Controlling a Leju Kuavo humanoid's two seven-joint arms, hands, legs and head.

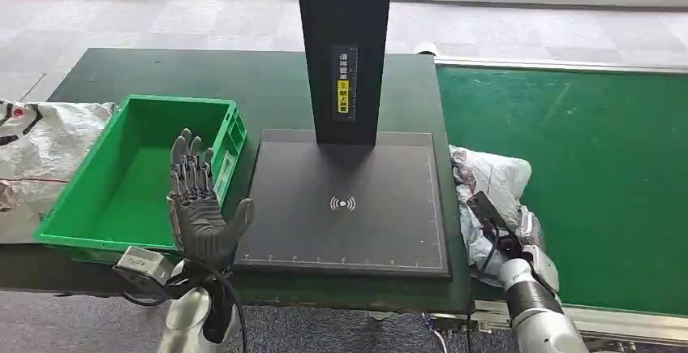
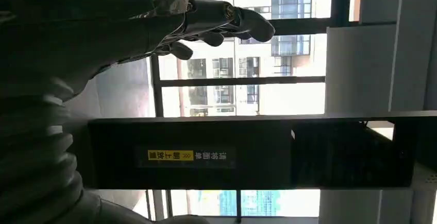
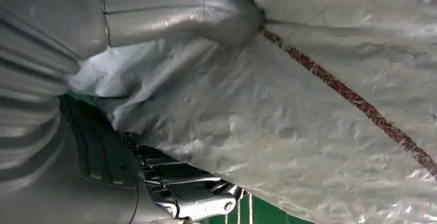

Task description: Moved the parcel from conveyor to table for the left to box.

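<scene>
At the bottom of the head view, the left robot hand (image 1: 197, 207) stands upright at lower left with its dark fingers spread and nothing in its grasp, raised in front of the near edge of the dark green desk (image 1: 268, 85). At lower right, the right robot hand (image 1: 495, 227) presses into the crumpled silver-grey plastic parcel (image 1: 491, 187); in the right wrist view its thick grey thumb (image 3: 175, 15) lies over the wrinkled wrapping (image 3: 288, 121) and the darker fingers (image 3: 190, 195) curl beneath it, so the robot hand grips the parcel. The parcel sits at centre right of the head view, at the left edge of the bright green conveyor belt (image 1: 592, 166), just to the right of the flat black scanner pad (image 1: 349, 207), which occupies the centre. A green plastic crate (image 1: 138, 174) rests at centre left, just beside the pad. A crumpled white sack (image 1: 40, 142) lies at the far left edge. A tall black column (image 1: 343, 45) bearing a yellow label rises from the back of the pad toward the top centre.
</scene>
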